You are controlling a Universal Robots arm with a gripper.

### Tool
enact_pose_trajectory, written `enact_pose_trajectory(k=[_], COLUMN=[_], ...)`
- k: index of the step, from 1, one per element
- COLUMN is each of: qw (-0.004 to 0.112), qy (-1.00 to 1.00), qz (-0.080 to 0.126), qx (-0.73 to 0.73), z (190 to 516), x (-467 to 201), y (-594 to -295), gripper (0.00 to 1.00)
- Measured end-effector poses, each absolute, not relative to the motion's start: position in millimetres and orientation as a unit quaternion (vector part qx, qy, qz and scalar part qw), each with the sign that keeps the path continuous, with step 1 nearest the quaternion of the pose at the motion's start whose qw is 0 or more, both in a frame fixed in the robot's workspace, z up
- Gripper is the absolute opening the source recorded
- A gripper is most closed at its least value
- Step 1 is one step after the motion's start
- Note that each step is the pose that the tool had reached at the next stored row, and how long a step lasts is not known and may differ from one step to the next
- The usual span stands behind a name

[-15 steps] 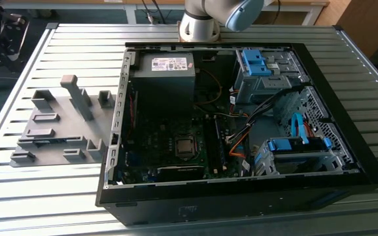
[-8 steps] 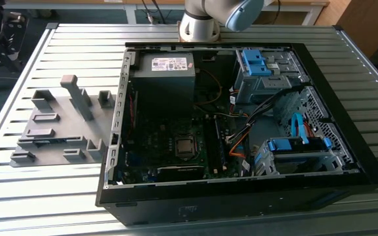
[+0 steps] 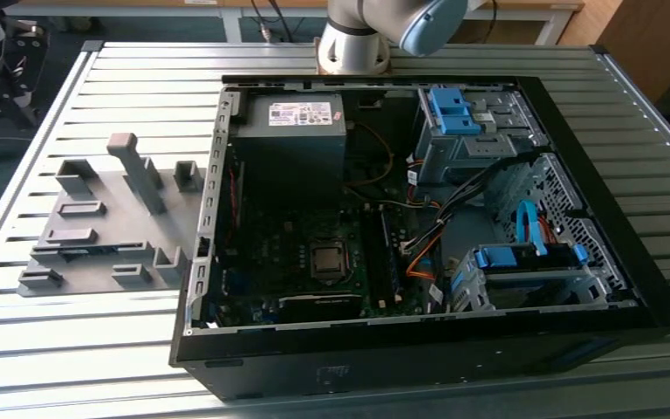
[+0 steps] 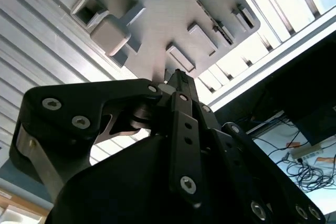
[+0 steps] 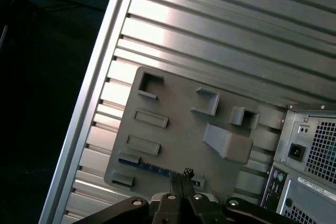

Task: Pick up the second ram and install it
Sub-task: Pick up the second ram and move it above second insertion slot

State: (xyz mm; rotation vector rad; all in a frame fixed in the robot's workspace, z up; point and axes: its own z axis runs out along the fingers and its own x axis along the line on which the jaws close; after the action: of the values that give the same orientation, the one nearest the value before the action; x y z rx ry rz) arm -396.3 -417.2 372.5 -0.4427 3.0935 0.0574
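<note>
Grey moulded plastic made up the flat fixture plate [image 3: 108, 229] that lay on the ribbed aluminium tabletop [image 3: 102, 349], just beside the open black computer case [image 3: 428, 358], on the exterior view's left of it. The plate carried several raised grey plastic blocks [image 3: 137, 166] and shallow pockets.

The second ram, a thin, long green memory stick with a blue label [image 5: 151, 167], sat along one edge of that plate, set between two small grey end blocks. In the exterior view it showed as a dark strip [image 3: 77, 251] near the plate's edge nearest the camera.

The black metal hand [image 5: 181, 179] hung over the plate, its tips lined up near one end of the stick. Its two slim fingers [image 5: 176, 187] were pressed together with nothing between them. The second wrist view showed the same closed tip [image 4: 178, 80] against the plate and its blocks. The hand was not touching the stick.

Inside the case lay a dark motherboard [image 3: 300, 262], a silver power supply box [image 3: 294, 122] and blue plastic drive brackets [image 3: 452, 109]. The pale grey robot arm [image 3: 358, 39] rose from behind the case.
</note>
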Motion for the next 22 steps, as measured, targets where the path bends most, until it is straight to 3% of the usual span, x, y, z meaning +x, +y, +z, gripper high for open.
enact_pose_trajectory(k=[22], qw=[0.007], qy=[0.986], qz=[0.013], qx=[-0.168], z=[372.4], x=[-396.6], y=[-417.3], gripper=[0.11])
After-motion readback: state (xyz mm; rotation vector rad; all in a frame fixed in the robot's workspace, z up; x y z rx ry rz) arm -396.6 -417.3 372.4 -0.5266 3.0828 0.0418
